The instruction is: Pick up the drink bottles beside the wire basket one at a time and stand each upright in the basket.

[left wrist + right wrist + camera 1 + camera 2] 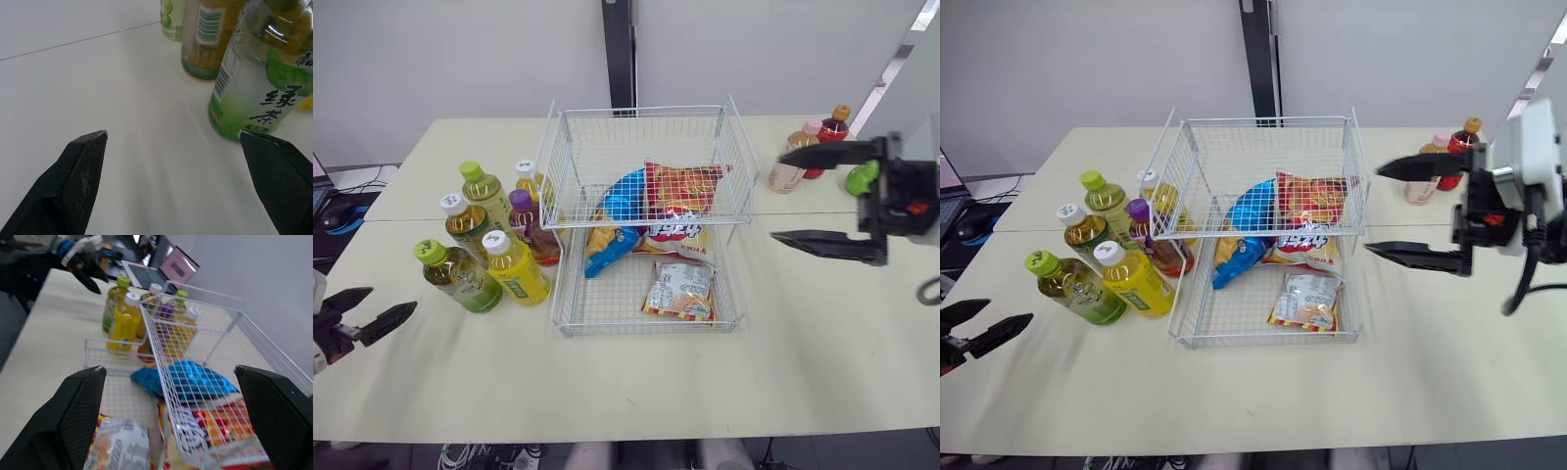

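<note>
Cream table (803, 372), wire basket (646, 147), drink bottles (514, 266) beside it; left pincer (391, 299), right pincer (777, 196) both released.

Lighting bright, even and diffuse, from overhead. Table (803, 372) uniformly lit, with a faint sheen in the left wrist view. Soft, short shadows under the bottles (516, 269) left of the basket (607, 147) and under the basket itself. Small highlights on bottle shoulders.

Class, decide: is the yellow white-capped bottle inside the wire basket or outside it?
Outside: the yellow bottle stands upright on the table beside the wire basket.
</note>
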Controlling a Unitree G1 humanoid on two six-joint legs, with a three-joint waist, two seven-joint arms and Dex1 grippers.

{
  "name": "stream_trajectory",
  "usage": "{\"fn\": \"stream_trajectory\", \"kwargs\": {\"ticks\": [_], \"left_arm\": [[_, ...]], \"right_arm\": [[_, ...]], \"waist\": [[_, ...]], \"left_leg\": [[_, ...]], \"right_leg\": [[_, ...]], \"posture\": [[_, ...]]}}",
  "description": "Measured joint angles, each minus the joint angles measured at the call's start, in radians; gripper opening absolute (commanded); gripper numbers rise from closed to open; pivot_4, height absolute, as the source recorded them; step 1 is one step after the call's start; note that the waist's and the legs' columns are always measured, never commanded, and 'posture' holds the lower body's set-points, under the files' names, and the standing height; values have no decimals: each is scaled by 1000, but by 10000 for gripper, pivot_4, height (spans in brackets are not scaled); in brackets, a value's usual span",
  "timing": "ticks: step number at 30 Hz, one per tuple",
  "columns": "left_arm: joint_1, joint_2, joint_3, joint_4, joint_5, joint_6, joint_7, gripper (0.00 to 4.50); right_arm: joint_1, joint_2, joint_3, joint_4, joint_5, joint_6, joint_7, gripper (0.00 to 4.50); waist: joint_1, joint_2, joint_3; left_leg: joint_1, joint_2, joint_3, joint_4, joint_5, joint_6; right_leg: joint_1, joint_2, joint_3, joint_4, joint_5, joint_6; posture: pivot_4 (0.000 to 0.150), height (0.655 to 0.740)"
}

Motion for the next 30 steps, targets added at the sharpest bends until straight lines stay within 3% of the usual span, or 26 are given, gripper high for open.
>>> {"fn": "stream_trajectory", "kwargs": {"ticks": [8,14,22,30], "left_arm": [[132,-111,188,-351,-186,220,97,44841],[60,-122,211,-493,-331,338,218,44841],[-138,-148,65,-494,-291,279,374,44841],[-179,-189,-47,-456,-204,218,445,44841]], "right_arm": [[-89,135,133,53,-15,16,60,45000],[-108,168,153,70,-39,16,75,45000],[-112,178,150,78,-50,17,84,45000],[-109,179,142,79,-54,8,90,45000]], "waist": [[8,-1,-1],[8,-1,-1],[2,-1,-1],[4,-2,-1]], "left_leg": [[-1,0,0,1,0,0],[-1,0,0,2,0,0],[0,0,2,2,0,0],[0,0,2,2,0,0]], "right_leg": [[1,0,0,0,0,0],[1,2,0,1,0,0],[1,4,0,1,1,0],[2,5,0,1,1,1]], "posture": [[1500,7400],[1500,7400],[1500,7400],[1500,7400]]}}
